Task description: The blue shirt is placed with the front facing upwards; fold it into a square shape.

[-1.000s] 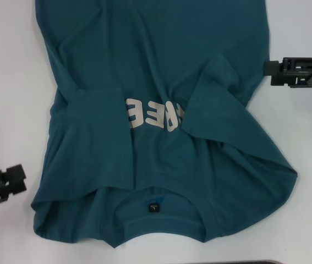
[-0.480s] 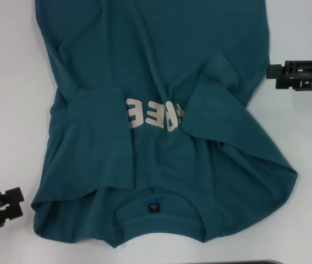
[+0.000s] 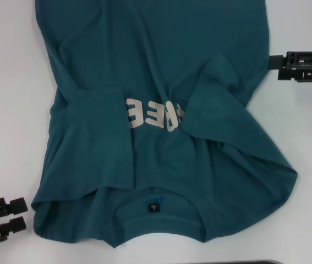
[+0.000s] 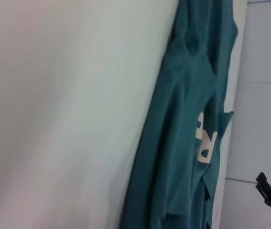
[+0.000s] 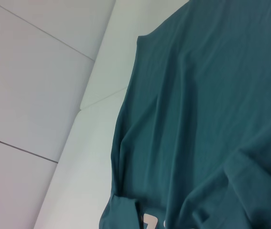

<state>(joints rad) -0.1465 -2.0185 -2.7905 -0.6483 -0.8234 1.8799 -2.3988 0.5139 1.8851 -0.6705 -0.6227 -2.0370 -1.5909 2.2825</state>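
A bare test room or lab, it seems: a plain white desk (image 3: pixel 12 110) carries the blue shirt (image 3: pixel 156 66), and beyond the desk's edge runs pale large-tiled floor (image 5: pixel 25 71).

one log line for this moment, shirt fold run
blue shirt: both sleeves folded inward, collar nearest robot | left claw: open, off shirt near collar corner | right claw: beside shirt edge, not gripping
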